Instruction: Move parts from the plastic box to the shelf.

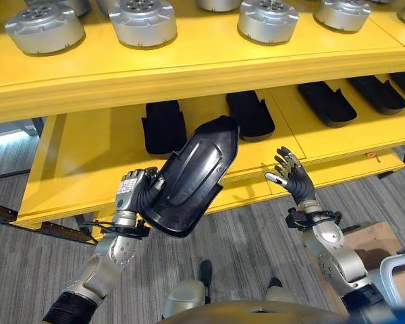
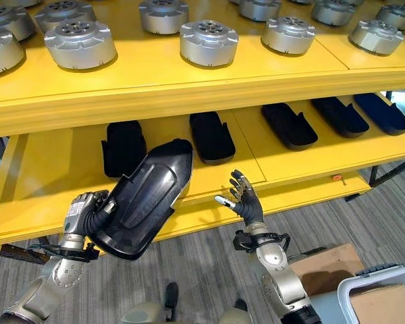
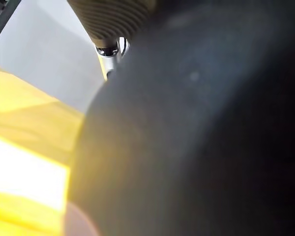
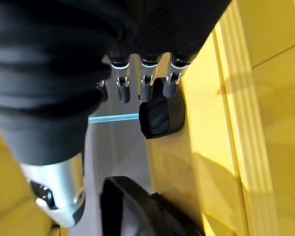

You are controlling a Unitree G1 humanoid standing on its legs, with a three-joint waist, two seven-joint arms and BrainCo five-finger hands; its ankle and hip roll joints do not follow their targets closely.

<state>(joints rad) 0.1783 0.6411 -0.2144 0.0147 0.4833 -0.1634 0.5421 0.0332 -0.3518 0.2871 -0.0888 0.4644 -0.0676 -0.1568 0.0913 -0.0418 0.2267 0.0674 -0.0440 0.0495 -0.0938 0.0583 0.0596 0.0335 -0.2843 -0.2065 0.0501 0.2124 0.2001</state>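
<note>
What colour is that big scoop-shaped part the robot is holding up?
Glossy black. The part, held in the left hand, shows best in the right eye view.

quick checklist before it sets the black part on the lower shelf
1. Grip: left hand curled round the wide end of the black part: ok.
2. Part height: it hangs in front of the lower shelf, tilted, not yet over the board: not ok.
3. Landing spot: bare yellow board left of the leftmost of the shelved black parts: ok.
4. Right hand: open, raised beside the part, apart from it: ok.
5. Finger hold on the part's underside: hidden in the left wrist view: cannot tell.
</note>
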